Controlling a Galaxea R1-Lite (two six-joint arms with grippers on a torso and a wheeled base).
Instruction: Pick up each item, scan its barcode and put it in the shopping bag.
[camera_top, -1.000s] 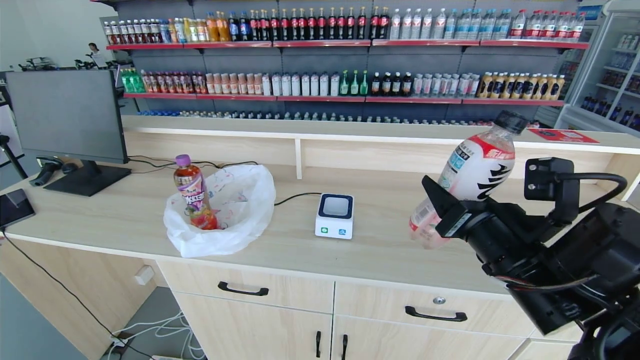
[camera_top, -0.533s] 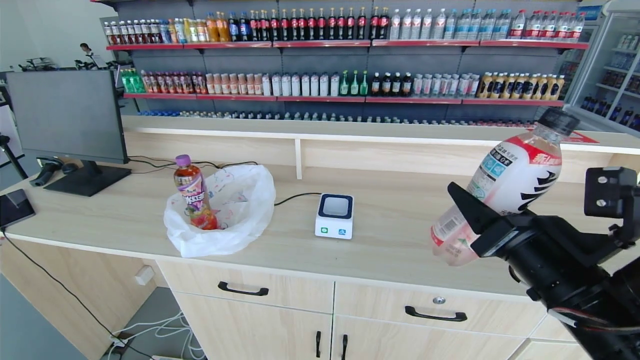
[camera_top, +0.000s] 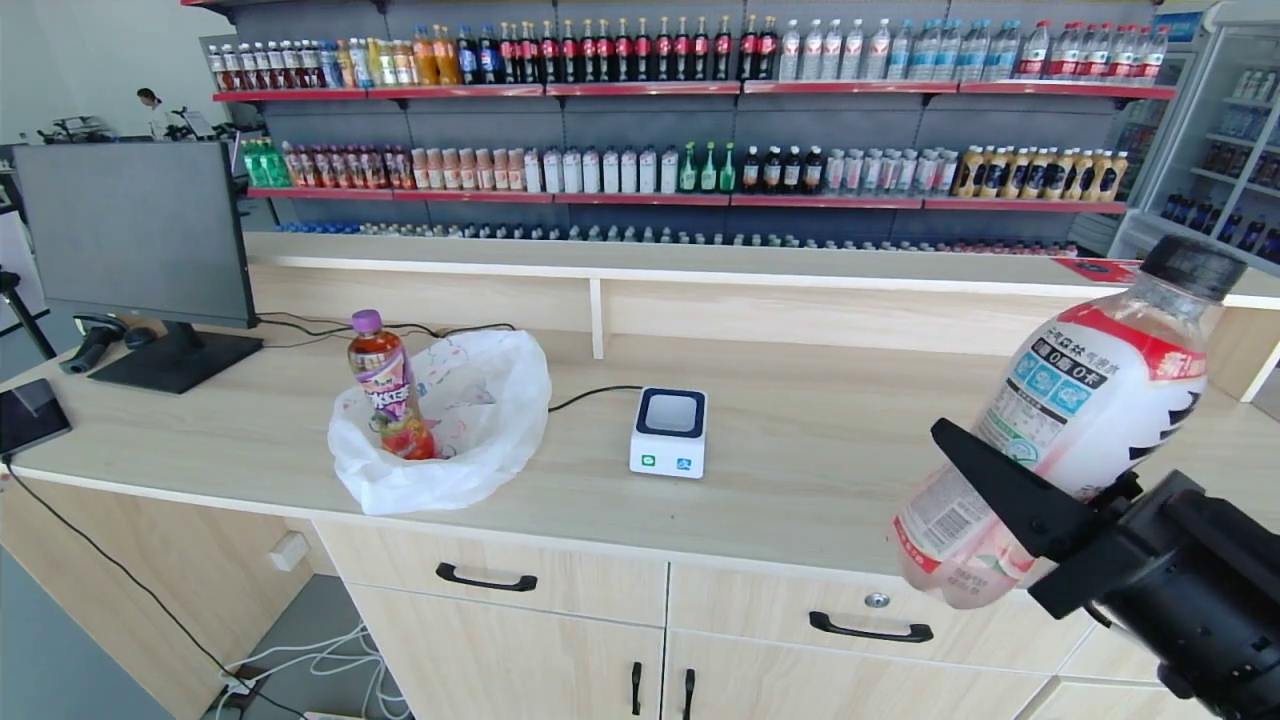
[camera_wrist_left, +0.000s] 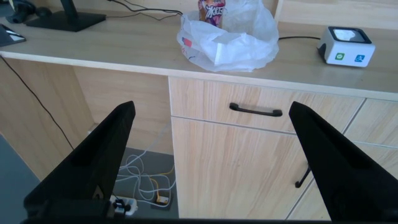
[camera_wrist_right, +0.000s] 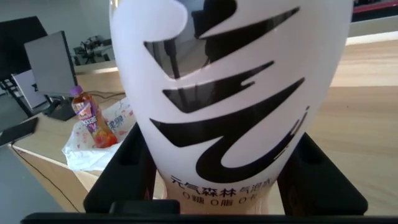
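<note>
Right of scanner | right claw raised | clamps tilted bottle

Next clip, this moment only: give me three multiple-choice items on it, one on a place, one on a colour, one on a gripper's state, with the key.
1. Where does the purple-capped bottle stand?
A. on the scanner
B. in the white bag
C. beside the monitor

2. What colour is the cap of the tilted bottle in the right gripper?
A. green
B. purple
C. black

3. How is the left gripper?
A. open and empty
B. shut on a bottle
C. shut on the bag

Key: 1 B, the bag's plastic rises around its base; 2 C, a black cap tops the tilted bottle; 3 A, its fingers stand wide apart with nothing between.
</note>
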